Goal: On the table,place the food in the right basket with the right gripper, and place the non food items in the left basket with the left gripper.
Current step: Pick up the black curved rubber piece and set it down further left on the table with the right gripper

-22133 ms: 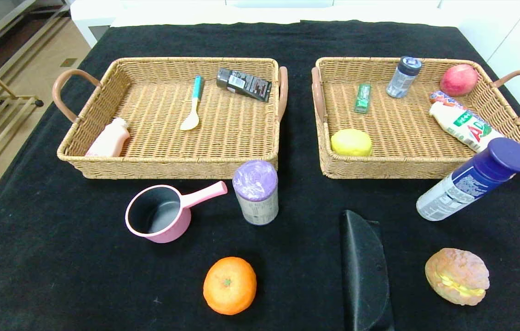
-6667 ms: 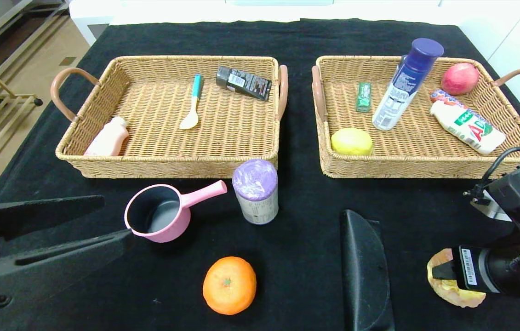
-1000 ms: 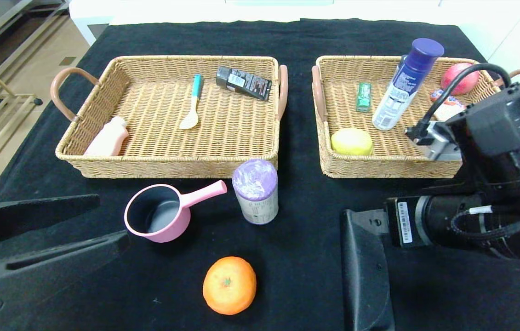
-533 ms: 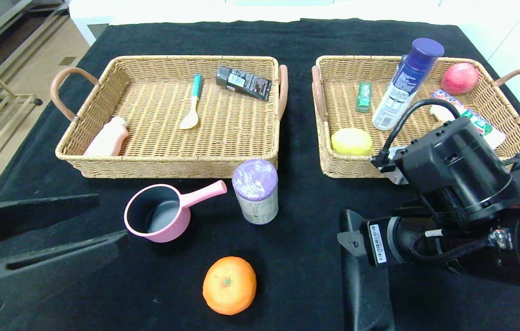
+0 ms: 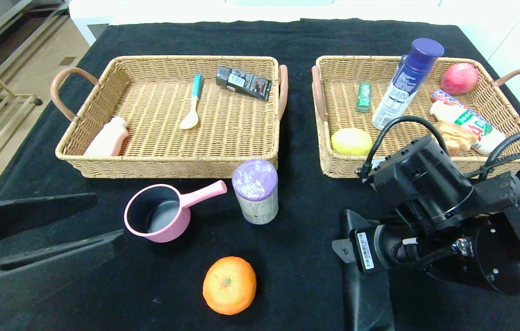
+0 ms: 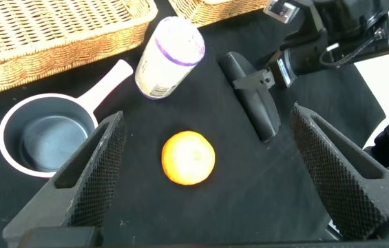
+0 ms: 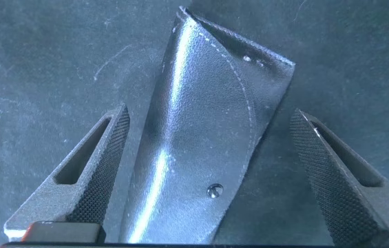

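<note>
Two baskets: left basket point(image 5: 168, 117), right basket point(image 5: 418, 117) now holding the bun point(image 5: 456, 136). One pouch point(image 7: 201, 151) lies between the right gripper point(image 7: 208, 172) jaws, spread wide, empty. Left gripper point(image 6: 208, 179), wide open, empty, frames one orange point(image 6: 188, 158).

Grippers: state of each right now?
Left gripper: open, empty, left of the orange.
Right gripper: open, empty, fingers either side of the black pouch.

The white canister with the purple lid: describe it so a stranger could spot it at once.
Find the left basket on the table. Just in front of its near right corner stands the white canister, upright beside the pink saucepan. It alone has a marbled purple lid.
</note>
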Robot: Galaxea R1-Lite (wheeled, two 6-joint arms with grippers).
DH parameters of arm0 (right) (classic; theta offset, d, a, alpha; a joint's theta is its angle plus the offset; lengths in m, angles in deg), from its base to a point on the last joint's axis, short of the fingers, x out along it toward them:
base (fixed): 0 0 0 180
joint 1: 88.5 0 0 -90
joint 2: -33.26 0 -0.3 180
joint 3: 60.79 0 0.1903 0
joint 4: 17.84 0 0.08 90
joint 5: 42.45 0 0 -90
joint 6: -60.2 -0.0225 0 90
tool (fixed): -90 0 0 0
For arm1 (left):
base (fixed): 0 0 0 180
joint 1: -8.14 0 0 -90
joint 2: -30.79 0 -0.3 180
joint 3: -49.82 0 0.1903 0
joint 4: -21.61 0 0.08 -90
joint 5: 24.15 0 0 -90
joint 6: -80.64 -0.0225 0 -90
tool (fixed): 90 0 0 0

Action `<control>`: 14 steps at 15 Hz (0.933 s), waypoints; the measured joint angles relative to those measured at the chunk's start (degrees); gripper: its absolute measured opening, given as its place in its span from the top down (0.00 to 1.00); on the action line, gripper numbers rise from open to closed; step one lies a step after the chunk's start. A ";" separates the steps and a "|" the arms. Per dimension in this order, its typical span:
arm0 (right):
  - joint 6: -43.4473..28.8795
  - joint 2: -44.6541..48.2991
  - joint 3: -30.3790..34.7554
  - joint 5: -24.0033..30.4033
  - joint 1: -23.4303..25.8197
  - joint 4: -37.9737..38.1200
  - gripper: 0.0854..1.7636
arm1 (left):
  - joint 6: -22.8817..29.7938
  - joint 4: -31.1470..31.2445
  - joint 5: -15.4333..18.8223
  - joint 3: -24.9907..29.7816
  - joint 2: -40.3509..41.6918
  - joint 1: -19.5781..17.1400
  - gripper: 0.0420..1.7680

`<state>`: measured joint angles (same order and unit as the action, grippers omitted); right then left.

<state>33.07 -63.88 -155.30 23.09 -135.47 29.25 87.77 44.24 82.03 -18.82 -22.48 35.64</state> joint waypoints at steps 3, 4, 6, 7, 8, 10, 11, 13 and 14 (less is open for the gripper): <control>-0.52 -0.79 -0.07 0.00 -0.02 0.06 0.04 | 0.00 0.00 0.00 0.00 0.09 0.00 0.03; -0.51 -0.94 -0.11 0.00 -0.02 0.11 0.04 | 0.02 0.04 -0.02 0.00 0.09 0.00 0.03; -0.52 -1.18 -0.13 0.00 -0.02 0.15 0.04 | 0.02 0.01 0.00 0.00 0.09 0.00 0.03; -0.52 -1.29 -0.11 -0.04 -0.02 0.12 0.04 | 0.02 0.01 -0.02 0.00 0.09 0.00 0.03; -0.52 -1.40 -0.11 -0.06 -0.02 0.15 0.04 | 0.00 0.01 -0.02 -0.04 0.11 0.00 0.03; -0.51 -1.57 -0.07 -0.04 -0.02 0.12 0.04 | 0.02 0.00 -0.02 -0.12 0.13 0.00 0.03; -0.51 -1.73 -0.05 -0.06 -0.02 0.12 0.03 | 0.02 0.00 0.00 -0.15 0.16 0.00 0.03; -0.44 -2.08 -0.05 -0.09 -0.02 0.12 0.03 | 0.02 0.00 -0.02 -0.17 0.18 0.00 0.03; -0.41 -2.26 -0.02 -0.09 -0.02 0.15 0.03 | 0.02 0.00 -0.02 -0.17 0.22 0.00 0.03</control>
<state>32.66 -66.13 -155.33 23.00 -135.50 29.40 87.80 44.24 82.01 -18.99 -22.26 35.64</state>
